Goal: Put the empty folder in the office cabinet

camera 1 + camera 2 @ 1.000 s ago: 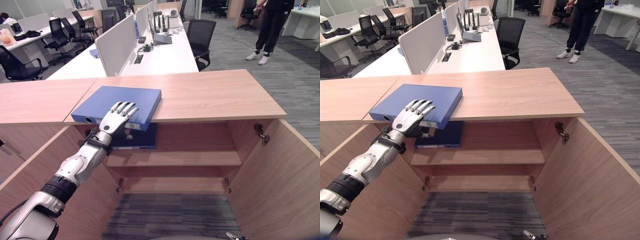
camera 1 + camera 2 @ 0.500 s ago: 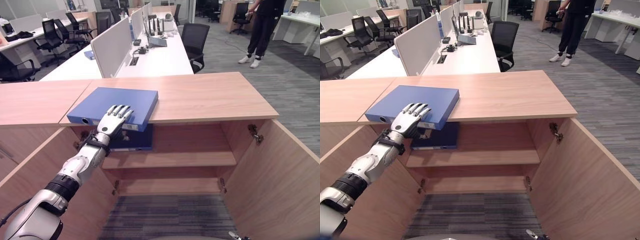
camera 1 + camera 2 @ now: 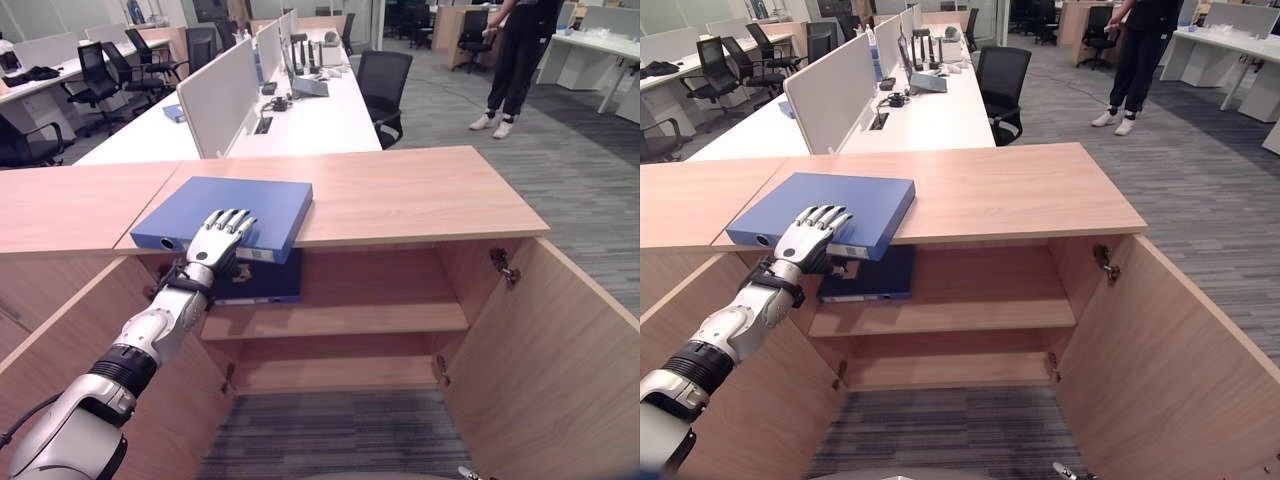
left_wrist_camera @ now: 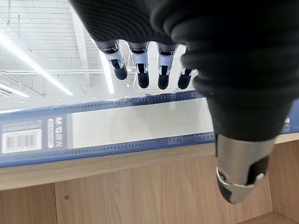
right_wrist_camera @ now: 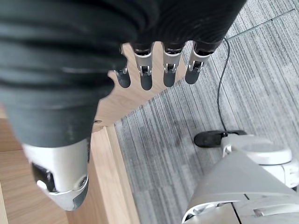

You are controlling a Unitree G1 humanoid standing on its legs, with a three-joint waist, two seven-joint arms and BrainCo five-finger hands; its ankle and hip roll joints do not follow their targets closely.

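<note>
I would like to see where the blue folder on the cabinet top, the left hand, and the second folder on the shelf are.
blue folder (image 3: 245,205), left eye view, on its flat cover.
left hand (image 3: 214,240), left eye view, on the back of the hand.
second folder (image 3: 872,281), right eye view, on its dark blue cover below the top.

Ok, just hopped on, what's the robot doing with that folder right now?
The left hand moves in with straight fingers just above the blue folder, which lies flat on the cabinet top with its near edge overhanging the open cabinet. Another dark blue folder already sits on the upper shelf. The right hand hangs open over the carpet, idle.
</note>
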